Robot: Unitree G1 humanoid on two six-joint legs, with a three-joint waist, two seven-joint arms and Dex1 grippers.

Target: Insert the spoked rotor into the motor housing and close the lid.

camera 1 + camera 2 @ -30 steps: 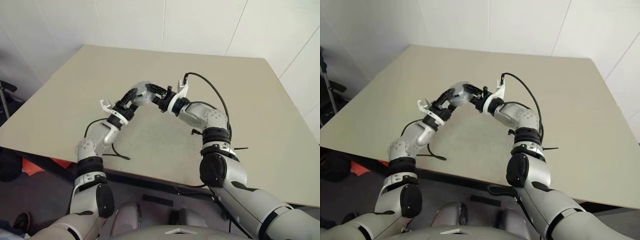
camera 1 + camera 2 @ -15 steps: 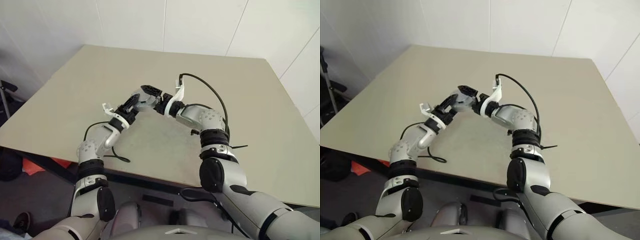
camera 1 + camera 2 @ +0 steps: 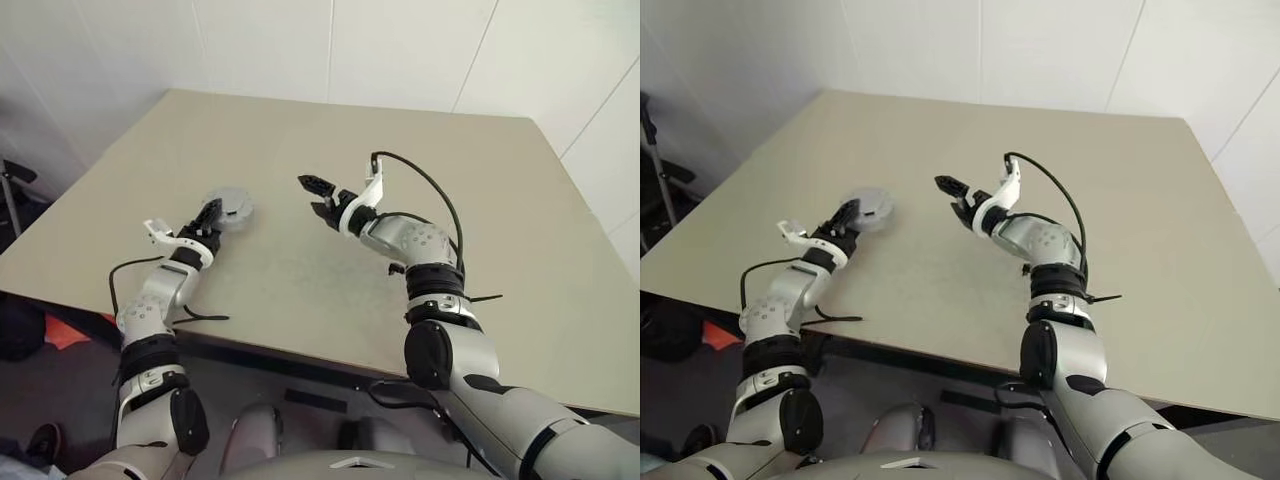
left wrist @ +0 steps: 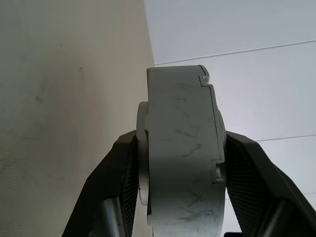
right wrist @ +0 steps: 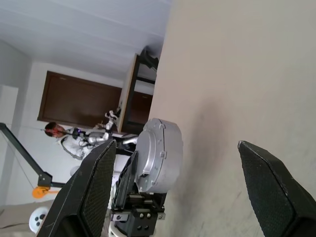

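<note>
Presently, item one: the motor housing (image 3: 227, 207), a round grey assembly with the lid (image 4: 182, 148) closed over it, clamped edge-on between the two black fingers (image 4: 116, 192) of the left pincer (image 3: 210, 213). It is held above the left part of the tabletop (image 3: 420, 130), well inside the left edge; whether its lower rim touches the surface cannot be told. In the right wrist view the housing (image 5: 159, 154) shows as a thick silver disc, face turned sideways. The spoked rotor cannot be made out as a separate piece.

Item two: the right pincer (image 3: 318, 196), released, fingers spread wide and gripping nothing, hovering near the tabletop's middle, well apart from the housing, pointing toward it.

Item three: bare beige surface lies between the two pincers, toward the far edge and across the whole right half.

Item four: black cable (image 3: 415, 170) arching over the right wrist; a second cable (image 3: 195, 317) trailing at the near edge beside the left forearm.
</note>
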